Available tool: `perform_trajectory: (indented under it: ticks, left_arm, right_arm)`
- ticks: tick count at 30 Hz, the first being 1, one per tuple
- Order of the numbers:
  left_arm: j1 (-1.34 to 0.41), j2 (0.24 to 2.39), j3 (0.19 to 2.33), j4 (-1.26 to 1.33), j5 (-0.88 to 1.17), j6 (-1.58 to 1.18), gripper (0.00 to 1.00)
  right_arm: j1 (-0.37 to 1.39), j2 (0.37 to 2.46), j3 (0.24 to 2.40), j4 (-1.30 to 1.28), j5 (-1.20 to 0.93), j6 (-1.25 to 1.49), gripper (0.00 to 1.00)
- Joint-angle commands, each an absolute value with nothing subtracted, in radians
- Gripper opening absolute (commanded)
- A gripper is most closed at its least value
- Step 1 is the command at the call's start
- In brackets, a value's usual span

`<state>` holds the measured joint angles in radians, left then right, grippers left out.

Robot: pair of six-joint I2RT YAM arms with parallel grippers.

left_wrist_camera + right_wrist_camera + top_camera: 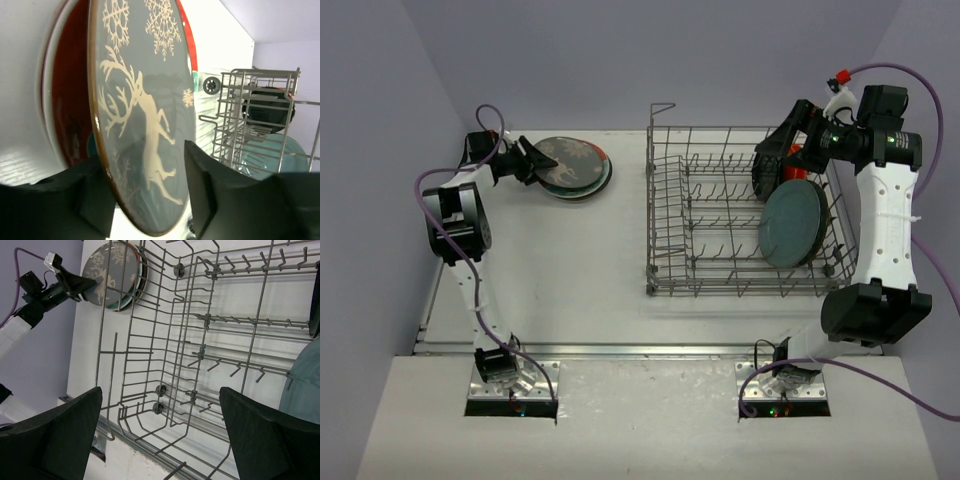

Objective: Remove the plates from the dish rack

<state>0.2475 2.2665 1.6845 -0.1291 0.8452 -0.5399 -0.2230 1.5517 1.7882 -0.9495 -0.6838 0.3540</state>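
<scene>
On the worktop, left tool releases patterned plate atop stack; right tool gapes empty over rack; teal plate, black plate not yet unloaded.

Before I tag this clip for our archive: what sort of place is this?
Probably a robot test cell, not a home kitchen: a white table boxed in by blank lavender walls, a left arm and right arm bolted at its near edge, and a lone wire dish rack.

Bright, even light; blurry wrist foregrounds.
</scene>
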Motion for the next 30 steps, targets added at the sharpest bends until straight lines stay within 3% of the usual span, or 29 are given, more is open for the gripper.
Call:
perform_trajectory:
  ticks: [1, 6, 12, 19, 27, 30]
  left_arm:
    - [0.227, 2.197, 1.732, -0.199, 0.832, -0.414, 0.73]
    - [0.202, 2.167, 1.791, -0.412, 0.639, -0.239, 0.89]
    - [0.142, 2.118, 1.837, -0.553, 0.344, -0.11, 1.0]
    - [0.038, 2.057, 1.821, -0.578, 0.062, 0.031, 1.0]
    - [0.012, 2.014, 1.829, -0.586, -0.044, 0.078, 1.0]
    - [0.011, 1.869, 1.773, -0.514, -0.026, 0.085, 1.0]
  right_arm:
    - [-0.222, 1.542, 1.792, -0.94, -0.69, 0.33, 0.99]
    - [-0.222, 1.555, 1.79, -0.94, -0.695, 0.321, 0.99]
    - [-0.222, 1.564, 1.779, -0.939, -0.686, 0.299, 0.99]
    - [-0.223, 1.569, 1.767, -0.94, -0.653, 0.271, 0.99]
    - [-0.222, 1.583, 1.818, -0.998, -0.46, 0.146, 0.99]
    - [-0.221, 1.569, 1.841, -1.022, -0.336, 0.041, 0.94]
